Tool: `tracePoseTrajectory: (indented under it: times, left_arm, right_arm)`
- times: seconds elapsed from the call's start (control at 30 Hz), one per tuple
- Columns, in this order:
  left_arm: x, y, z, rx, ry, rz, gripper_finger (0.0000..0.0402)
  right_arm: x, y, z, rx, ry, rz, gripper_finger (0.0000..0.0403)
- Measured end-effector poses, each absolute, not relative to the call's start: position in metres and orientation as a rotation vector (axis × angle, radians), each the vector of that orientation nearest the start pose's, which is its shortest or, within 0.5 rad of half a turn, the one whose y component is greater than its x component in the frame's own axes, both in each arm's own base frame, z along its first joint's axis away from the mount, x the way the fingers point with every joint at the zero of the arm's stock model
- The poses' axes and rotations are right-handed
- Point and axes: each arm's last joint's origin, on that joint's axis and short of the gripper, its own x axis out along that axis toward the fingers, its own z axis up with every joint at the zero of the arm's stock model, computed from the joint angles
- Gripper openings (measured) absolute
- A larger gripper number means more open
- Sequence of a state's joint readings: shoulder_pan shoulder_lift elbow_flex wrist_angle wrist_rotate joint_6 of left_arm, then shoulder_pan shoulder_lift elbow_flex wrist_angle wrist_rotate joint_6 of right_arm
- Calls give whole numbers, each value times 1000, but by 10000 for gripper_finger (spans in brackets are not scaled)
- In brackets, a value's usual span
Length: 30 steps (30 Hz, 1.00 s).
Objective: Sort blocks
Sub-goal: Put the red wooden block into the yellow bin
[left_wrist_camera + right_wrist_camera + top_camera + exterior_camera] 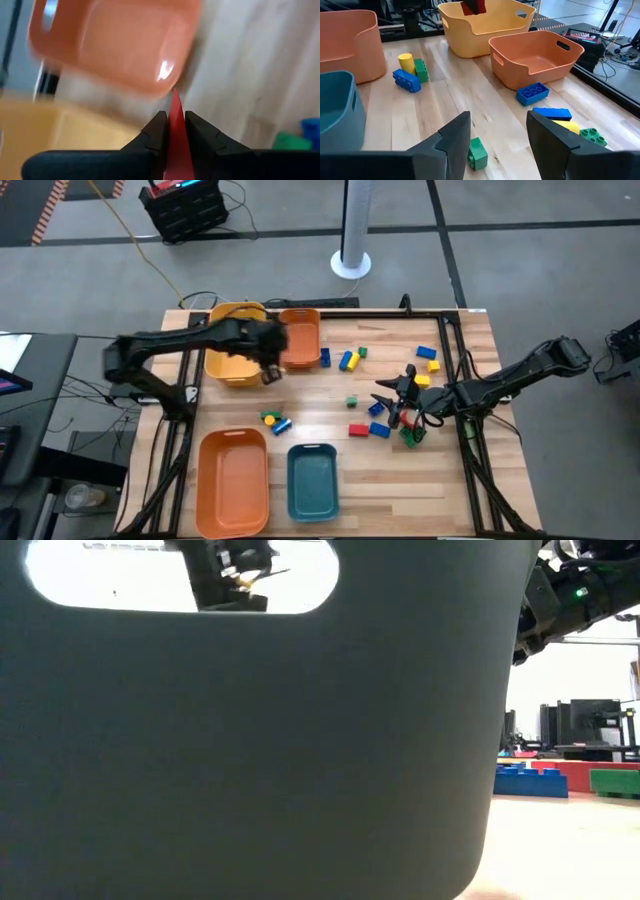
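Note:
My left gripper point(269, 372) hangs between the yellow bin point(235, 356) and the small orange bin point(300, 338), shut on a red block point(175, 135). In the right wrist view that red block point(474, 6) shows above the yellow bin point(485, 25). My right gripper point(388, 394) is open and well above the table's right half and its loose blocks. A green block point(477, 152) lies flat on the wood just ahead of its fingers, untouched. A blue block point(532, 93) rests beside the orange bin point(535, 57). My left gripper pinches the red block point(176, 120) between its two fingers, and the block sticks out past the fingertips. It is lifted clear of the table, up at the height of the bins' rims. Which part of the block the pads are on is hidden by the fingers.
A large orange bin point(233, 480) and a teal bin point(313, 480) stand at the near edge; the teal bin point(250, 740) fills most of the low view. A yellow, green and blue cluster point(274, 421) lies mid-table. More blocks point(430, 360) are scattered on the right half.

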<state>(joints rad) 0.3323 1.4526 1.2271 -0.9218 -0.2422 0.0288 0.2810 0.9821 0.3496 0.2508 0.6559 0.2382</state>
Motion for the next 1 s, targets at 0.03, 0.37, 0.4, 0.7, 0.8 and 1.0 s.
tracePoseTrajectory:
  times: [0.03,0.37,0.4,0.7,0.8,1.0]
  left_arm:
    - [253,102,278,-54,1174,527,44]
    - [214,124,241,-188,1277,685,44]
    - [213,126,240,-197,1280,692,51]
    - [217,123,264,-134,1295,605,234]
    - [229,114,286,-26,1245,556,247]
    - [221,119,300,-36,1283,600,244]
  right_arm:
    - [188,36,193,62,291,-408,207]
    - [189,36,196,73,266,-404,207]
    - [189,36,196,73,266,-403,207]
    - [189,36,196,76,265,-405,207]
    - [189,35,196,77,265,-411,207]
    - [189,36,196,79,265,-405,207]
